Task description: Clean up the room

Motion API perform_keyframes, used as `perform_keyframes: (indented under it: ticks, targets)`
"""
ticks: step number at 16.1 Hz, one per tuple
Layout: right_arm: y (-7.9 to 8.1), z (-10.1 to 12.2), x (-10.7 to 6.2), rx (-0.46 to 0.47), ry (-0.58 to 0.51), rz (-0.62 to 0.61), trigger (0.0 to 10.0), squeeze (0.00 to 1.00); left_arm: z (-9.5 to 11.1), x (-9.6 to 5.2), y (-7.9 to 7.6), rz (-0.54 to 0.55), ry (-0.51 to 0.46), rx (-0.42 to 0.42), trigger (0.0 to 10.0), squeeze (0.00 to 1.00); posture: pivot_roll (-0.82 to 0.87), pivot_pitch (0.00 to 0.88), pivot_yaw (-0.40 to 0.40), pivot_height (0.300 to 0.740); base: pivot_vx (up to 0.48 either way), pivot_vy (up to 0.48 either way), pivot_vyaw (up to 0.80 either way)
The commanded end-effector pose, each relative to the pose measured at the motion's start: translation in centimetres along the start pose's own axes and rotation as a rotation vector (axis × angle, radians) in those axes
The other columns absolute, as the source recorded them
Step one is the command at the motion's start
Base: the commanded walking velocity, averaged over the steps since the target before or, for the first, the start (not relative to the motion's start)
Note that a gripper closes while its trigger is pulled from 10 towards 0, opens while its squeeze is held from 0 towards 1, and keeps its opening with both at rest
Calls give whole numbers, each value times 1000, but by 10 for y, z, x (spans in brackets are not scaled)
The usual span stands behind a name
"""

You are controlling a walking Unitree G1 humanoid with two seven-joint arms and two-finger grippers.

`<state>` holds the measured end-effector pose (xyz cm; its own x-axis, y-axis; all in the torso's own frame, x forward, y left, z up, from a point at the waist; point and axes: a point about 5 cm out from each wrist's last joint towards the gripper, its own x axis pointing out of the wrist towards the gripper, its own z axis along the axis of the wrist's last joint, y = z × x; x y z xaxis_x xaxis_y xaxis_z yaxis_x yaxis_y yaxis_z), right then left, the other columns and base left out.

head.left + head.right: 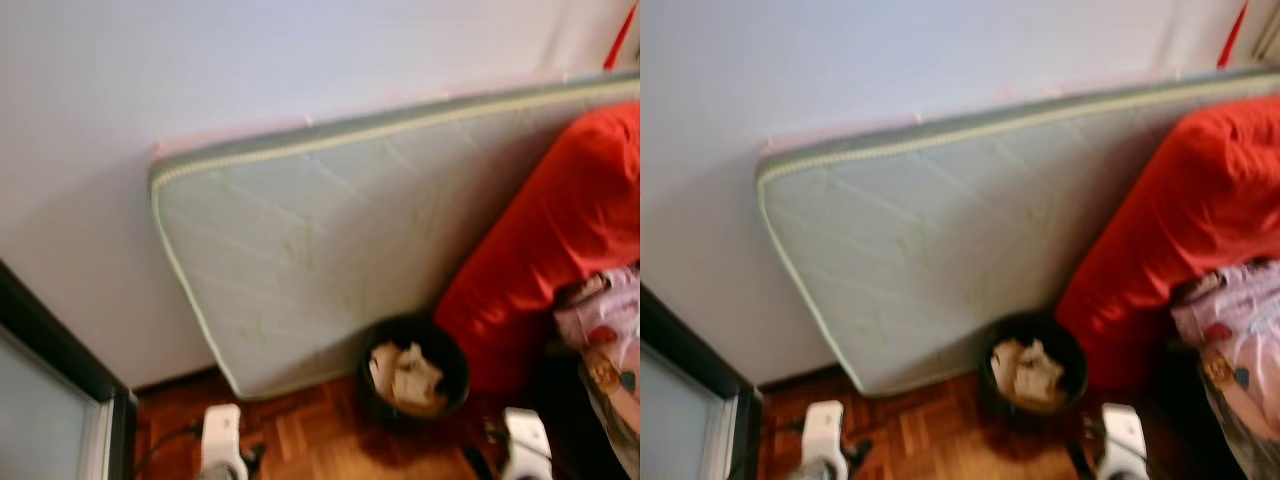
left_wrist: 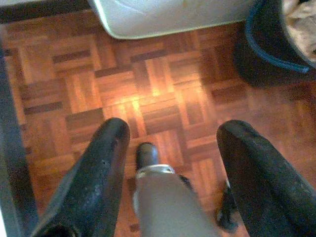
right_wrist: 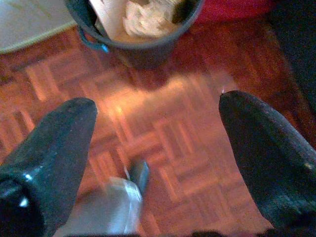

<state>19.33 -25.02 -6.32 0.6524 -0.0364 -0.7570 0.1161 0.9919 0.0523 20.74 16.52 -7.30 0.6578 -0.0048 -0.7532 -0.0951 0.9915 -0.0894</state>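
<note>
Wrist views show both grippers' jaws spread over parquet floor; head views show mattress behind bin.

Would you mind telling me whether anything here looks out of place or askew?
Yes: a bare mattress stands on edge, leaning tilted against the wall rather than lying flat. A red cushion slumps against it, and the dark bin at its foot holds crumpled paper.

Wooden parquet floor carries everything here. A pale mattress stands on edge at the far side, leaning on the wall. Just right of its lower corner sits a dark bin holding crumpled paper. A red cushion rests right of the bin.
</note>
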Motion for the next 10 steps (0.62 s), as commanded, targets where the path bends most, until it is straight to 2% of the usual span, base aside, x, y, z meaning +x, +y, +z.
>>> perform_keyframes:
  ticks: [1,2,7,10]
  targets:
    - [1,-4,-1,6,17,-3,10000,0,-1,0,0,-2,13,9,10000,0,57,0,31,731,0,0,0]
    - [0,-5,-1,9,22,-5,10000,0,-1,0,0,-3,12,8,10000,0,56,0,31,731,0,0,0]
    - [1,-5,0,10,32,-3,10000,0,1,0,0,-11,10,40,10000,0,52,0,38,731,0,0,-780]
    - [1,-5,0,15,33,-3,10000,0,1,0,1,-8,11,42,10000,0,53,0,39,731,0,-344,-763]
